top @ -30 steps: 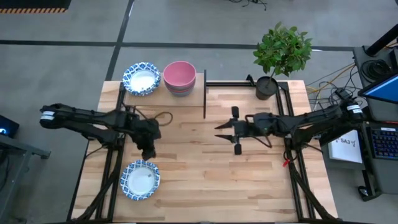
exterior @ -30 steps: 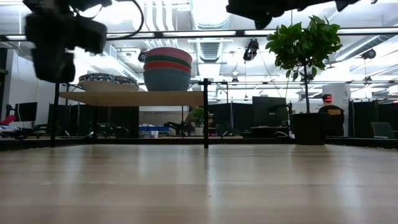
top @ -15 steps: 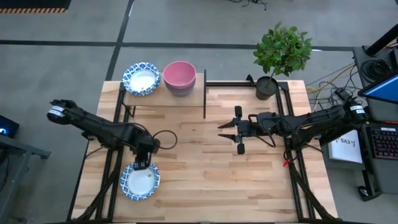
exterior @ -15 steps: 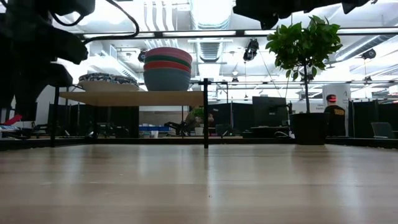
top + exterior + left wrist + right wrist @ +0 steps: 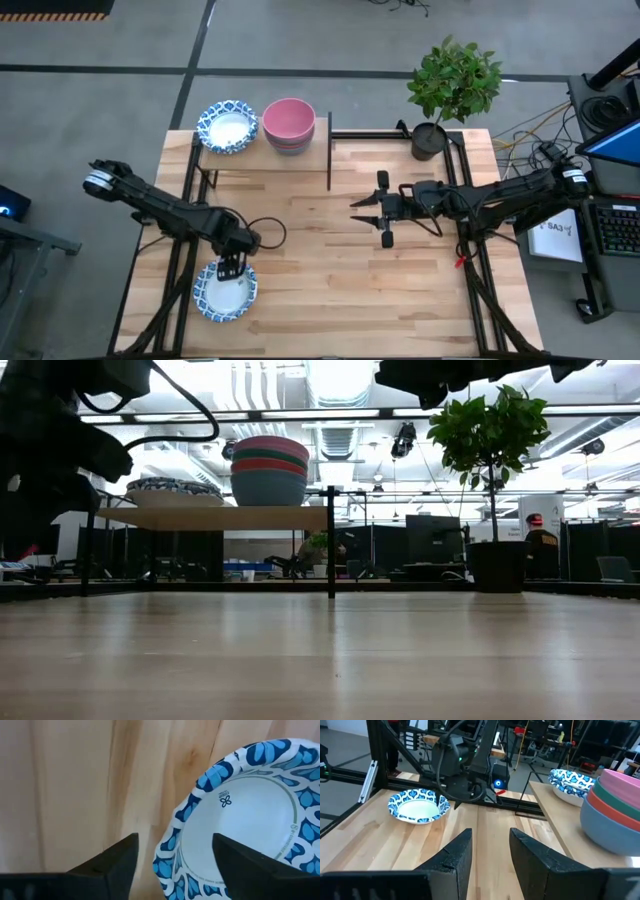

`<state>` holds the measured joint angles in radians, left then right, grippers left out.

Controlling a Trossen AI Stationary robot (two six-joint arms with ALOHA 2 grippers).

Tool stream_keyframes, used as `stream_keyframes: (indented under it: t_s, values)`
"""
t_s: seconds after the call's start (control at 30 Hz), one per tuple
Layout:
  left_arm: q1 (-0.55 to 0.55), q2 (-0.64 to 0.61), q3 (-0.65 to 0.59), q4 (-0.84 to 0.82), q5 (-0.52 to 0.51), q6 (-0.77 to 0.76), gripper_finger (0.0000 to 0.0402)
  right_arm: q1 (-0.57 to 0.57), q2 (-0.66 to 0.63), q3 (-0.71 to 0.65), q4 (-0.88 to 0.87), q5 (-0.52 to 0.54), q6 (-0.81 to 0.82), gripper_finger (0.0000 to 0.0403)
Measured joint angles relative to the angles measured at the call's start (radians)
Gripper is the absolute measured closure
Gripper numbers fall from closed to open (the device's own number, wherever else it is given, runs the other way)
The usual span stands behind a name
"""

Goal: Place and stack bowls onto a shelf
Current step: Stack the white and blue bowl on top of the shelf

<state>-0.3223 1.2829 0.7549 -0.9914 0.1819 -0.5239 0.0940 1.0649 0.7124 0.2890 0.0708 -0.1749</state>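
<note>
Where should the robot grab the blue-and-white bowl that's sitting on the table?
Probably by its blue patterned rim. The bowl sits upright and shallow, so the thin rim is the only edge fingers can pinch. The left gripper, open, already straddles the shelf-side rim from above; closing there looks best.

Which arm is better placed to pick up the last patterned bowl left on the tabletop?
The left: its left gripper is open over the patterned bowl's rim. The right gripper hangs open mid-table, far from it.
</note>
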Motion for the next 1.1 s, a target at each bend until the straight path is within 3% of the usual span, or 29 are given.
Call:
stream_keyframes:
  t_s: [0.17, 0.37, 0.57, 0.8, 0.93, 1.1]
  values:
    - [-0.041, 0.032, -0.024, 0.078, 0.017, 0.019, 0.0134, 0.000, 0.000, 0.000, 0.000, 0.000, 0.000, 0.0282]
    - [-0.069, 0.063, -0.062, 0.120, 0.020, 0.028, 0.0148, 0.000, 0.000, 0.000, -0.001, 0.000, 0.000, 0.0282]
    - [-0.080, 0.086, -0.062, 0.126, 0.020, 0.040, 0.0218, 0.000, 0.000, 0.000, -0.001, 0.000, -0.001, 0.0282]
    - [-0.081, 0.096, -0.041, 0.109, 0.042, 0.064, 0.0380, 0.000, 0.000, 0.000, -0.002, 0.000, -0.003, 0.0282]
    - [-0.081, 0.076, 0.019, 0.062, 0.049, 0.081, 0.0392, 0.000, 0.000, 0.000, -0.005, 0.000, -0.006, 0.0282]
    - [-0.043, -0.003, 0.179, -0.009, 0.000, 0.108, 0.0399, 0.000, 0.000, 0.000, -0.005, 0.000, -0.012, 0.0282]
